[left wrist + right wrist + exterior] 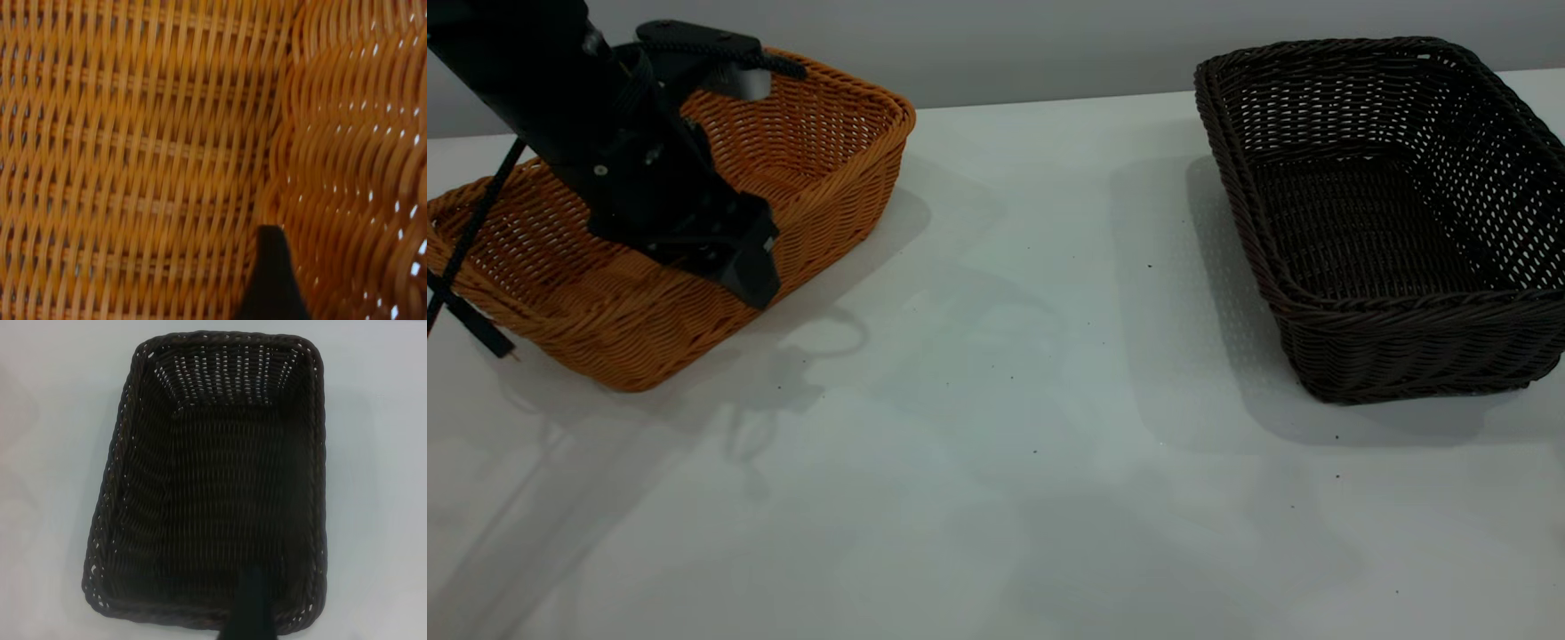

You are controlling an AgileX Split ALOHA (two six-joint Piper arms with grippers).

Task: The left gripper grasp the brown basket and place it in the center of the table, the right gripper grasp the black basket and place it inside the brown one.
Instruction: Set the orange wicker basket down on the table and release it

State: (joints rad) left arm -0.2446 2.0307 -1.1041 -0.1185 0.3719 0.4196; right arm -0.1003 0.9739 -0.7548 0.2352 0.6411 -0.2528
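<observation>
The brown basket (pixel 809 151) stands at the table's (pixel 996 373) far left, turned at an angle. My left gripper (pixel 740 262) reaches down over the basket's near long wall, about midway along it. The left wrist view is filled with the basket's woven floor and inner wall (pixel 133 160), with my left gripper (pixel 331 280) low against that wall. The black basket (pixel 1369 222) stands on the table at the right. My right gripper (pixel 300 600) hangs above one short end of the black basket (pixel 213 500); this arm is outside the exterior view.
A loose black cord (pixel 467 258) hangs from the left arm past the brown basket's left end onto the table. A grey wall (pixel 1049 44) runs behind the table. A wide stretch of white tabletop lies between the two baskets.
</observation>
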